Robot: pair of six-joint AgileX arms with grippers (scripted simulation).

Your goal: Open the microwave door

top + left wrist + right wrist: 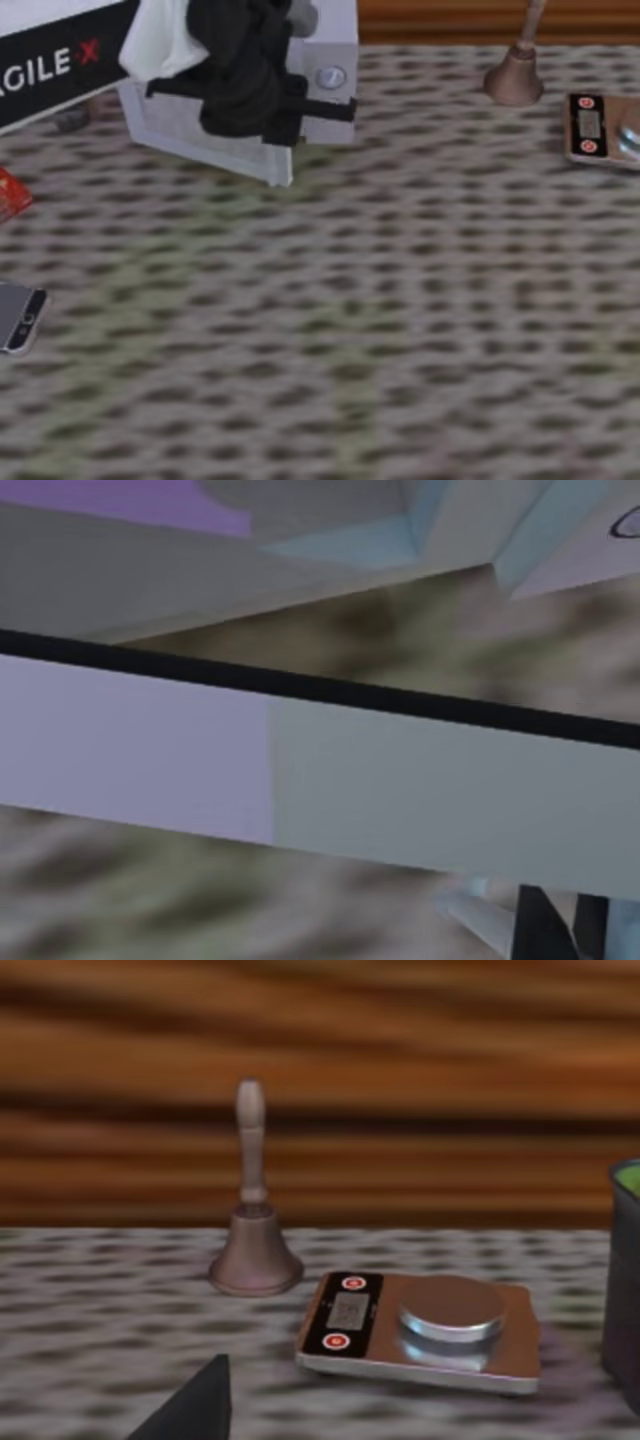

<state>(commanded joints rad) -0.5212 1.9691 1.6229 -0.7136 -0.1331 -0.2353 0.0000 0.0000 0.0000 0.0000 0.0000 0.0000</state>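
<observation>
The pale grey-white microwave [335,45] stands at the table's far left, one round knob [330,76] showing on its front panel. The microwave door [200,140] is swung partly outward, and its free edge points toward the table's front. My left arm hangs over the oven, with the left gripper [285,125] at the door's free end. In the left wrist view the door [400,790] fills the frame as a pale band with a black strip. There, the left gripper [565,930] has two dark fingers close together against the door's edge. My right arm is parked outside the top view. Only a dark tip of the right gripper [200,1405] shows.
A brown hand bell [515,75] and a kitchen scale [600,128] stand at the far right. A phone [20,318] and a red object [10,192] lie at the left edge. A dark container [625,1280] stands beside the scale [420,1330].
</observation>
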